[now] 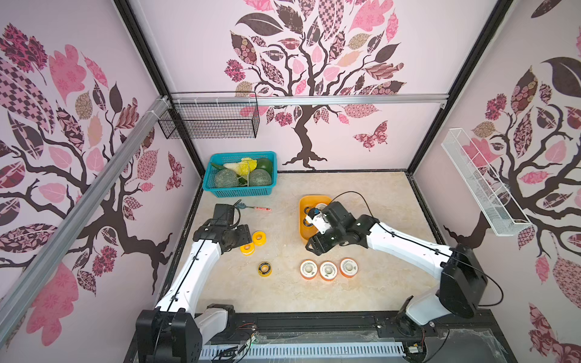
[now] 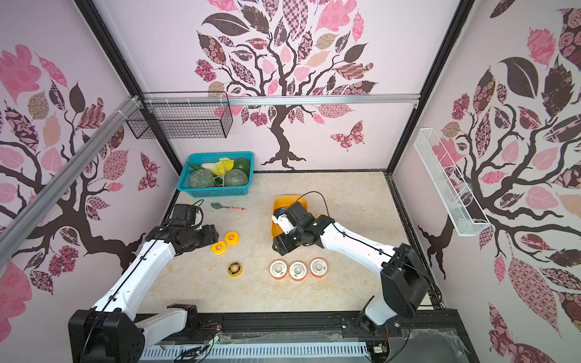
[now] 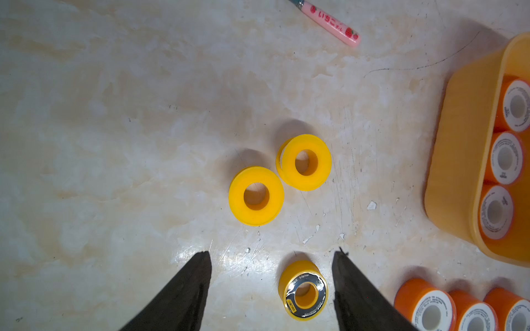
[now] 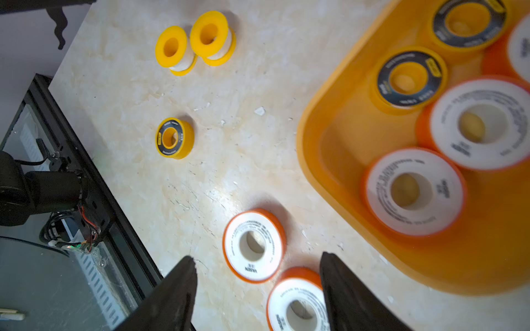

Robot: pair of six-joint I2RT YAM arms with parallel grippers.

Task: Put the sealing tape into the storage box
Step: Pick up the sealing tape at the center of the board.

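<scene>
On the marble table [image 1: 386,195], both top views show the storage box [image 1: 302,234] right of centre, half under the right arm [image 1: 405,242]. Two plain yellow spools [image 1: 259,238] touch at left; a black-faced spool [image 1: 265,268] lies nearer; three orange-rimmed spools [image 1: 328,270] line the near right. Left wrist view: the left gripper [image 3: 273,252] is spread and empty — three orange-rimmed tapes [image 3: 506,157] sit in the box. Right wrist view: the right gripper [image 4: 257,255] gapes, holding nothing; two black-faced tapes [image 4: 410,78] lie boxed too.

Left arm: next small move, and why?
Probably lower the left end effector onto the black-faced yellow spool. It is open and empty, and that spool sits lined up between its fingers in the left wrist view, outside the storage box.
</scene>
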